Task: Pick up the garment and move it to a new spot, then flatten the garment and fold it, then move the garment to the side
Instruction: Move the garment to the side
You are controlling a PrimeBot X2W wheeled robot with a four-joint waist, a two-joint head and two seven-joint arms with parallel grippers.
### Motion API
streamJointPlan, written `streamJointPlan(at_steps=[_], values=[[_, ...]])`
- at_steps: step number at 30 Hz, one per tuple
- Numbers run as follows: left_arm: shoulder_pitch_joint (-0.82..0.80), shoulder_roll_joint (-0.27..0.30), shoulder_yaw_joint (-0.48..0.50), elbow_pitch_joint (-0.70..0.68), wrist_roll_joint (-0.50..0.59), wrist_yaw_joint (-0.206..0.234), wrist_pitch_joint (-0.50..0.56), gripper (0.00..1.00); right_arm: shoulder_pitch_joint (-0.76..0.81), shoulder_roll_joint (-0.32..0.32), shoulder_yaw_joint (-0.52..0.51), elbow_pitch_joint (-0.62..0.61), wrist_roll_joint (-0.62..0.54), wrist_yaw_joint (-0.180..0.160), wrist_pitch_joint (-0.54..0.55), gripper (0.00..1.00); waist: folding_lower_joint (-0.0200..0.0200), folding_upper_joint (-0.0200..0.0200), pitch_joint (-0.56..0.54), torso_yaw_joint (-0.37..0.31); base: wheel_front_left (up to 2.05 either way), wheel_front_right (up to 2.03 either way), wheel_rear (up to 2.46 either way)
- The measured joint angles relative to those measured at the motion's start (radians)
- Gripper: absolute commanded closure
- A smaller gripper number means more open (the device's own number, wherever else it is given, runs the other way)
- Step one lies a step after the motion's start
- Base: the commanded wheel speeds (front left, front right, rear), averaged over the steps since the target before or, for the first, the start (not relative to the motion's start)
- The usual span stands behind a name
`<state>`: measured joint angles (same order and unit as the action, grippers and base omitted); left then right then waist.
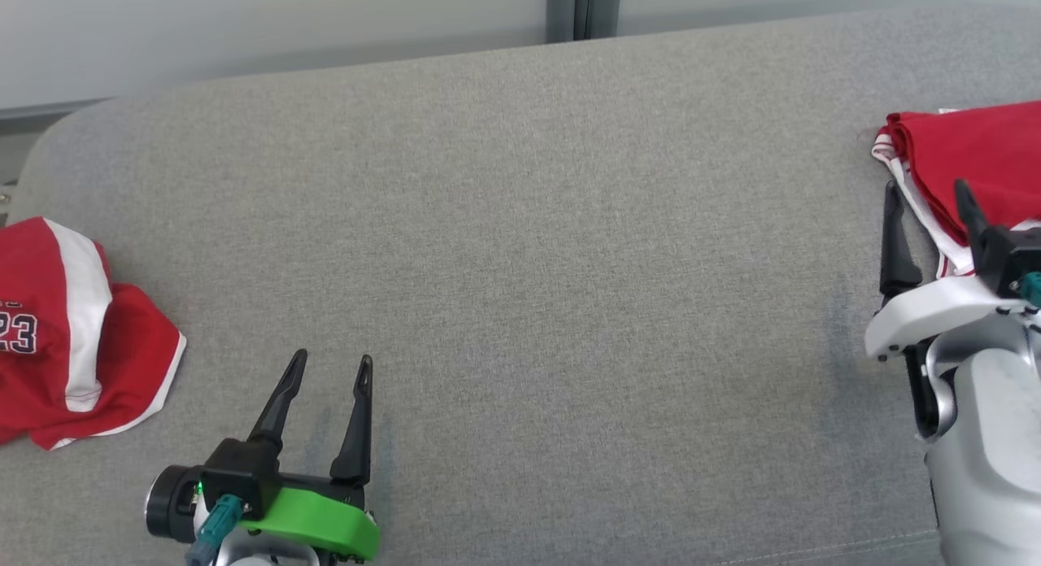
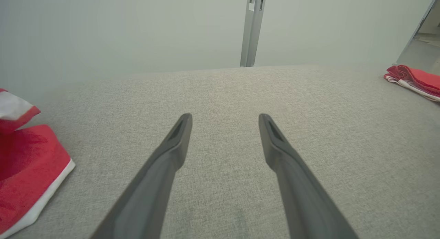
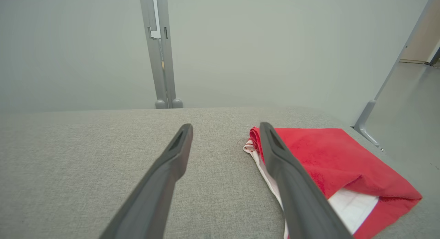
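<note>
Found folded red garment point(image 1: 976, 151) at far right edge of table point(image 1: 569, 265). Noted right gripper point(image 1: 927, 185) spread wide, holding nothing, with one finger over the folded edge. Noted left gripper point(image 1: 333, 357) wide too, above bare grey middle. Spotted crumpled red jersey point(image 1: 73, 330) at left edge.

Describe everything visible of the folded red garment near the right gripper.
The folded garment is red soft-looking cloth with white trim and a white inner layer showing at one end. It lies flat at the right end of the grey cushion. The open right gripper is at its near edge; contact cannot be told.
</note>
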<state>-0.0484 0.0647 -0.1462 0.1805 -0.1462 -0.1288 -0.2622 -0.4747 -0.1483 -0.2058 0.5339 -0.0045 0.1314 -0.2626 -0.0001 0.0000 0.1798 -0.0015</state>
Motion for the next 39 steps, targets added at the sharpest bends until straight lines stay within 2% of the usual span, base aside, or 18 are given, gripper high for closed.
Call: streamJointPlan(at_steps=[7, 18, 28, 39], values=[[0.06, -0.01, 0.091, 0.049, -0.007, 0.014, 0.0, 0.0, 0.138, 0.038, 0.091, -0.055, 0.07, 0.0, 0.0, 0.0, 0.0, 0.0, -0.099, 0.01, 0.0, 0.0, 0.0], [0.122, -0.013, 0.17, 0.077, -0.023, 0.047, 0.0, 0.0, 0.291, 0.072, 0.192, -0.098, 0.078, 0.0, 0.0, 0.0, 0.0, 0.0, -0.216, 0.002, 0.0, 0.0, 0.0], [0.16, -0.014, 0.194, 0.085, -0.034, 0.067, 0.0, 0.0, 0.374, 0.092, 0.248, -0.145, 0.062, 0.0, 0.0, 0.0, 0.0, 0.0, -0.259, -0.024, 0.0, 0.0, 0.0], [0.169, -0.014, 0.197, 0.079, -0.019, 0.077, 0.0, 0.0, 0.402, 0.095, 0.267, -0.164, 0.055, 0.0, 0.0, 0.0, 0.0, 0.0, -0.263, -0.021, 0.0, 0.0, 0.0]])
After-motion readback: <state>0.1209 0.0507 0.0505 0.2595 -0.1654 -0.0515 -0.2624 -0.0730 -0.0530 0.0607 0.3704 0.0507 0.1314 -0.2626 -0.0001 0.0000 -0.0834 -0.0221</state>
